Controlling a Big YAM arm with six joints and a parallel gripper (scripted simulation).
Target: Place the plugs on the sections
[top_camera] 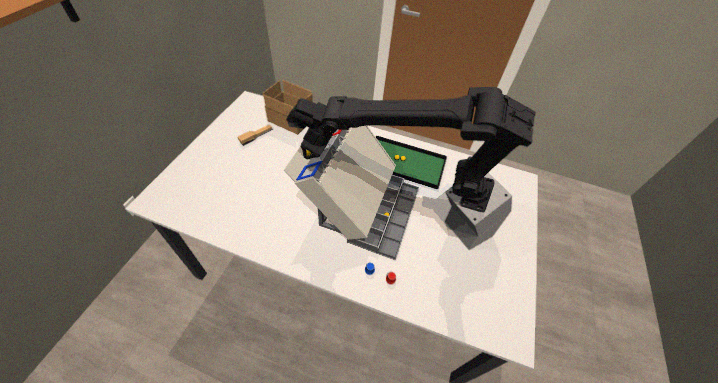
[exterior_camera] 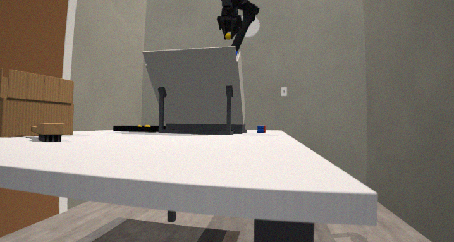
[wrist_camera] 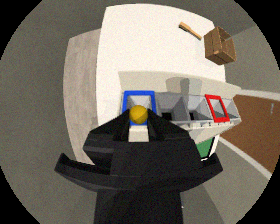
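My gripper (wrist_camera: 138, 112) is shut on a yellow marble (wrist_camera: 138, 115) and holds it close above the blue-banded funnel (wrist_camera: 138, 100) at the top of the grey covered box (top_camera: 346, 179). The marble also shows in the exterior view (exterior_camera: 227, 35) and at the fingers in the top view (top_camera: 304, 153). The blue band shows in the top view (top_camera: 308, 170). The red-banded funnel (wrist_camera: 216, 108) is second from the other end of the row, with plain funnels between. The blue plug (top_camera: 370, 267) and red plug (top_camera: 390, 277) stand on the table in front. One yellow marble (top_camera: 386, 213) lies in a section of the grey sectioned tray (top_camera: 389, 220).
A green marble tray (top_camera: 416, 162) with two yellow marbles (top_camera: 399, 156) lies behind the box. A cardboard box (top_camera: 284, 102) and a wooden brush (top_camera: 254, 134) are at the far left corner. The arm base (top_camera: 476, 205) stands at the right.
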